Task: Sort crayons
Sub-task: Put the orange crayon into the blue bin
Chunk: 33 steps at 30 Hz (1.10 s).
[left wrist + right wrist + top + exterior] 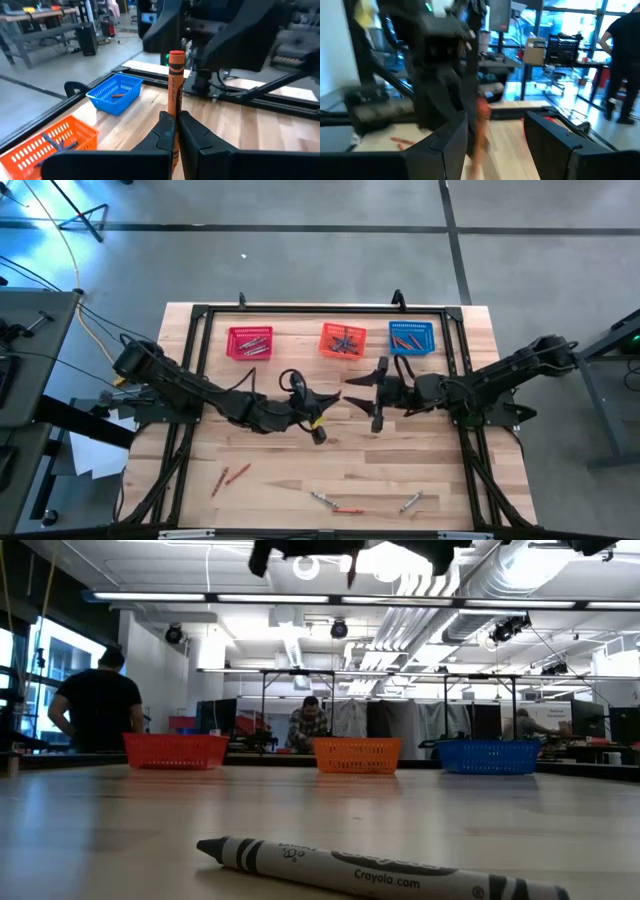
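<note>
Crayon [175,80], orange, stands pinched around its middle in the left pincer [177,131] above mid-desk [300,470]; light, stiff, waxy and snappable, it wants a gentle mid-shaft hold. Facing it just to the right, the right pincer [368,394] gapes partway, empty.

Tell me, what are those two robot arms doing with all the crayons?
They are sorting crayons into baskets. The left hand is shut on an orange crayon, held up over the middle of the table. The right hand is open and faces it, close by. A red basket, an orange basket and a blue basket sit at the back. Several loose crayons lie near the front edge.
</note>
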Tool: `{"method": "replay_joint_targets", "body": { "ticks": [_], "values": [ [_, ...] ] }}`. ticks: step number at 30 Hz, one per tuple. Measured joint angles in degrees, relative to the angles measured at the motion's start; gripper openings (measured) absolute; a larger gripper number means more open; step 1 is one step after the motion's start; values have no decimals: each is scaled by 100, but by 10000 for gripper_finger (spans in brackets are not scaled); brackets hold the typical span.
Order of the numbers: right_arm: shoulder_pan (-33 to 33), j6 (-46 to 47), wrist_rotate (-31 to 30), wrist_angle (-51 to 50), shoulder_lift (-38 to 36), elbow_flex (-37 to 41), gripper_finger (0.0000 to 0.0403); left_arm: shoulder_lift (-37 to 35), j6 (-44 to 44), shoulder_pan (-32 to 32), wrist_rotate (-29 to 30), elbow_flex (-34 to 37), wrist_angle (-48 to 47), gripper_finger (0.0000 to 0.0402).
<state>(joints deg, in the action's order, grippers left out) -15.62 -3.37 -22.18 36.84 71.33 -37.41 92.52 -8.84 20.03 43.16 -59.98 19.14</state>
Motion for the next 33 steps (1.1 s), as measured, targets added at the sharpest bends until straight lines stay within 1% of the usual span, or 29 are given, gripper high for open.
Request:
{"method": "replay_joint_targets", "body": {
  "ticks": [2,6,9,14,18,20,22,25,30,31,33],
  "values": [
    [0,97,150,52,-2,0,188,192,188,-69,-3,4,399,0],
    [26,238,173,-18,-2,0,188,444,632,-177,-2,2,1165,0],
    [26,246,173,-27,-2,0,188,536,808,-241,-28,1,1442,0],
    [26,203,175,-13,-2,0,188,537,749,-319,-240,1,1469,0],
    [26,203,175,-13,-2,0,187,535,757,-319,-245,1,1520,0],
    [26,206,175,-14,-2,0,180,535,758,-319,-246,1,1522,0],
    [26,238,175,-13,-2,0,163,535,758,-319,-247,1,1534,0],
    [30,246,165,-15,-2,0,121,535,758,-319,-262,1,1532,0],
    [33,228,127,-38,-4,0,24,535,756,-310,-289,1,1527,0],
    [35,186,127,-50,-7,0,15,535,754,-308,-286,1,1523,0],
    [33,209,129,-59,-7,0,15,535,754,-306,-286,1,1519,0]
  ]
}}
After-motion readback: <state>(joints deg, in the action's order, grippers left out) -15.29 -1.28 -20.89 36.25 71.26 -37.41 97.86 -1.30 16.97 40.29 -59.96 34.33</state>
